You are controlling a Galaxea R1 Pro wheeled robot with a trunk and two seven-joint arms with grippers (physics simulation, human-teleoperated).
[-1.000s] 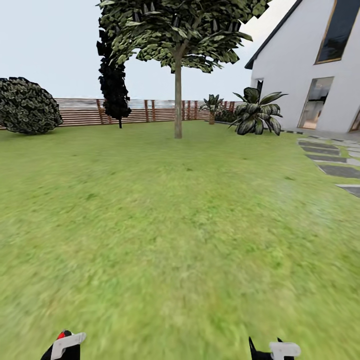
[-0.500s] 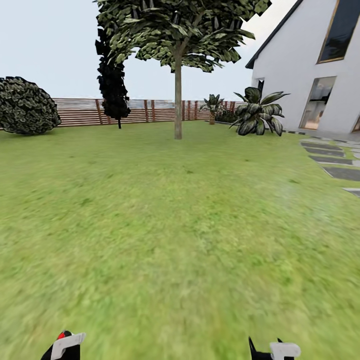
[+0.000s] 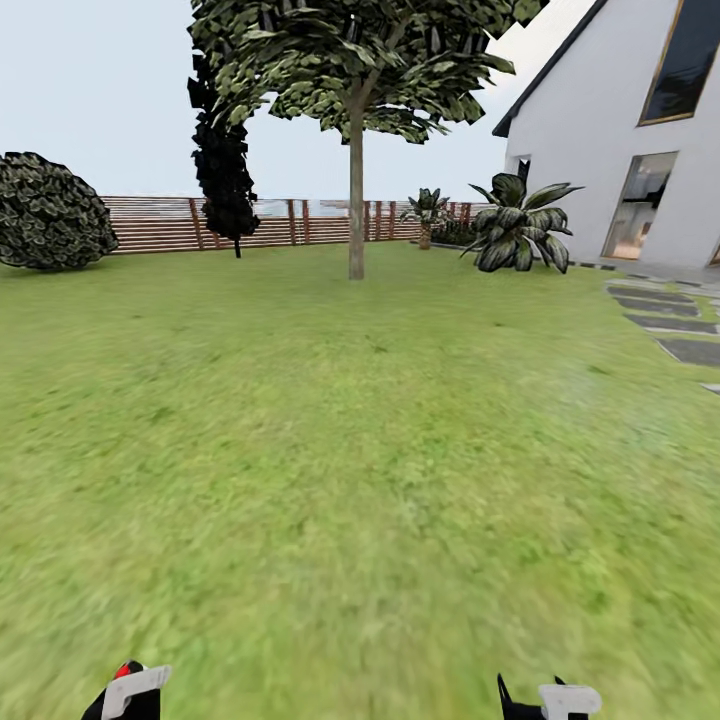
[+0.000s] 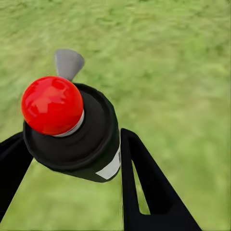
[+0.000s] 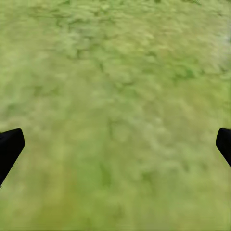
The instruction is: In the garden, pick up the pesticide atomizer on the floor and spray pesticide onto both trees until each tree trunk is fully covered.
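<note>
The left pincer [image 4: 72,159] grips the pesticide atomizer [image 4: 72,130] between its dark fingers [image 4: 144,187], red tip clear of them so the nozzle can face a trunk. The right pincer [image 5: 115,144] stands wide with nothing in it over the lawn [image 3: 360,450]. The tree trunk [image 3: 356,200] stands far ahead of both pincers, too distant to spray.

My left gripper [image 4: 72,159] is black; the pesticide atomizer [image 4: 77,130] in it is black, red ball tip, white band. Lawn [image 3: 360,450] mottled green. Tree trunk [image 3: 356,200] at 12 o'clock grey-tan, foliage dark green. Fence [image 3: 300,222] reddish-brown slats. House [image 3: 600,150] white.
</note>
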